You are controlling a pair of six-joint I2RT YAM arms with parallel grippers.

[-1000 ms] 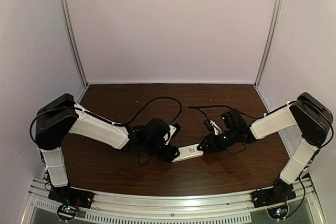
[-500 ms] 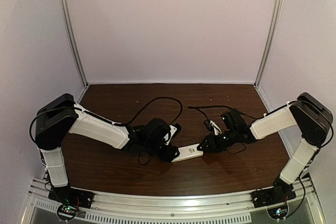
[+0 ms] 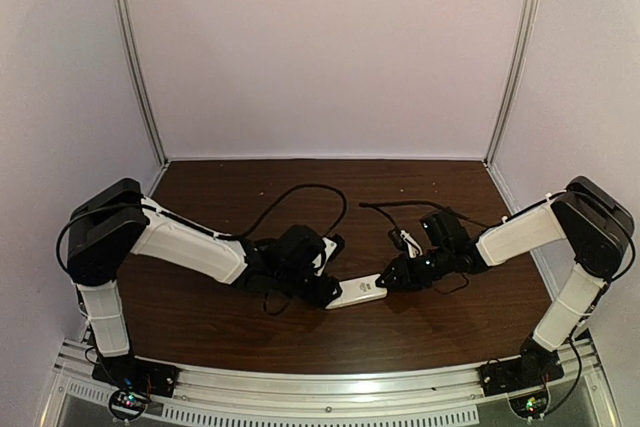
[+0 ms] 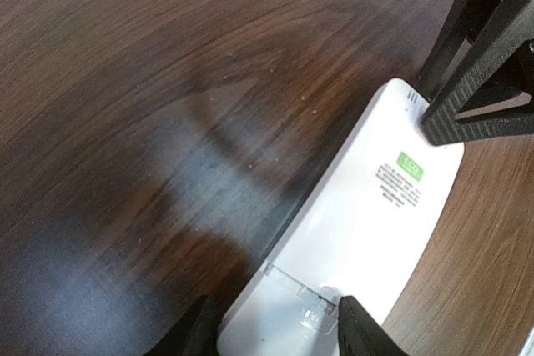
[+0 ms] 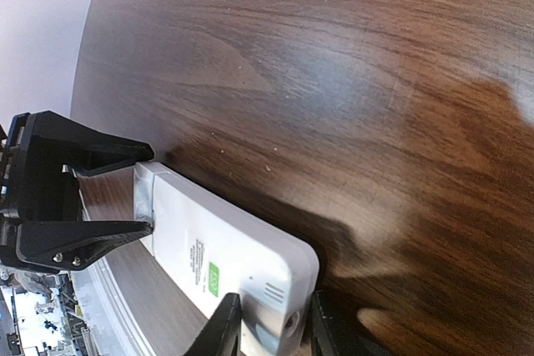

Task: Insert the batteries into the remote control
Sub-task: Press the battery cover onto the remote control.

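Top external view: no visible change over the last second. Both arms and the remote control point(image 3: 357, 293) sit where they were, so no progress on loading.

- Remote lies back-up on the table point(image 3: 230, 187), at roughly 6 o'clock of table centre, long axis running 8 to 2 o'clock.
- Left hand point(image 3: 329, 299) is clamped on the 8 o'clock end. In the left wrist view its fingers point(image 4: 355, 329) straddle the remote point(image 4: 375, 206) beside a ridged recess, probably the battery bay. Can't tell whether the cover is on.
- Right hand point(image 3: 384, 282) is clamped on the 2 o'clock end. In the right wrist view its fingertips point(image 5: 225, 327) pinch the corner of the remote point(image 5: 219, 249).
- Batteries point(image 3: 406, 240): none in sight.

My read: both hands are busy holding, so one has to let go before any battery gets picked up.
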